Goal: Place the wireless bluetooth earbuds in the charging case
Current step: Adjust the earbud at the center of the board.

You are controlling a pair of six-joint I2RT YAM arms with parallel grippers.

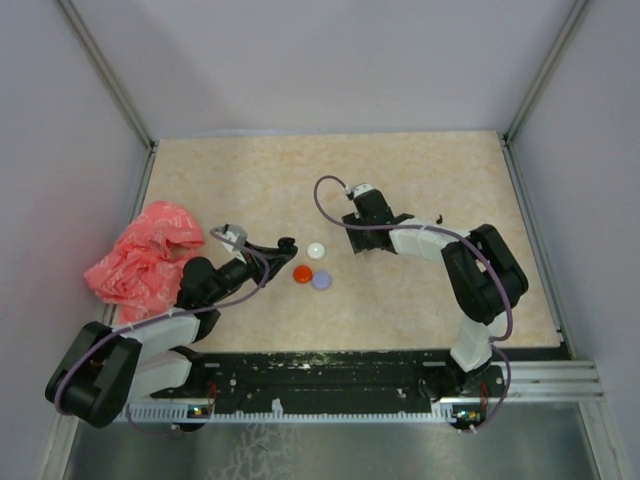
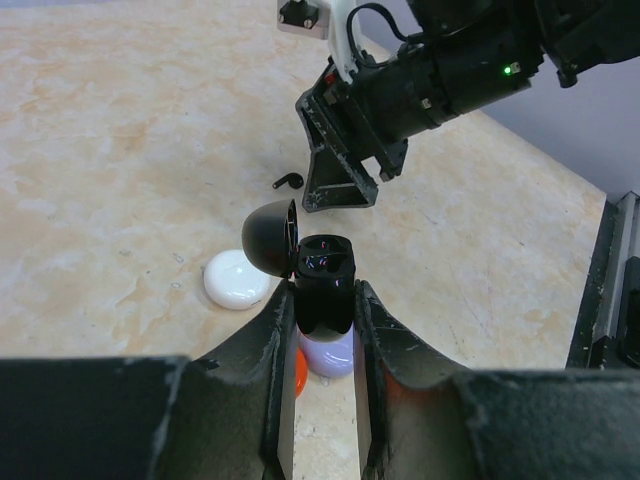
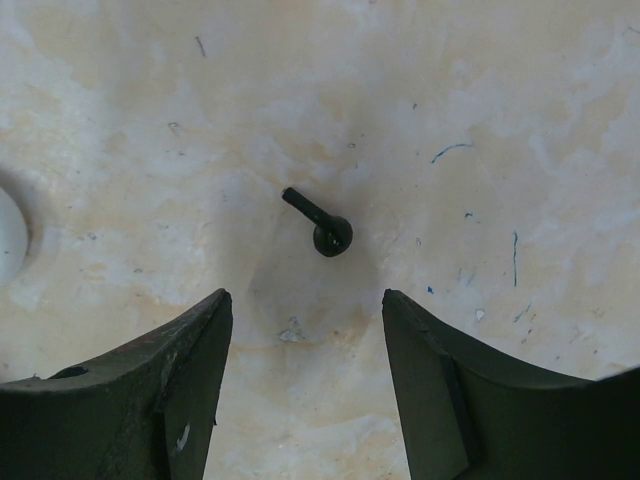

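Right wrist view: a single black earbud [image 3: 322,225] lies flat on the mottled beige table [image 3: 520,120]. It is a tiny glossy piece with a thin straight stem and a rounded bulb at one end. Its long axis runs on a diagonal in this view, the stem tip pointing up and to the left and the bulb sitting at the lower right. It rests just ahead of the right gripper [image 3: 305,300], roughly centred on the gap between the two dark fingers [image 3: 190,380], and touches neither. Those jaws stand apart with nothing between them. The edge of a white disc [image 3: 8,235] shows at the far left.

In the left wrist view the left gripper [image 2: 323,300] is clamped on a black charging case [image 2: 325,285], held upright between the fingers. The case is rounded and shiny, its domed lid swung open to the left, and its wells face up. Whether anything sits in them I cannot tell. Below the case lie a lilac disc [image 2: 328,352] and a red disc [image 2: 300,372].

From above, a crumpled pink bag [image 1: 145,260] sits at the table's left edge.
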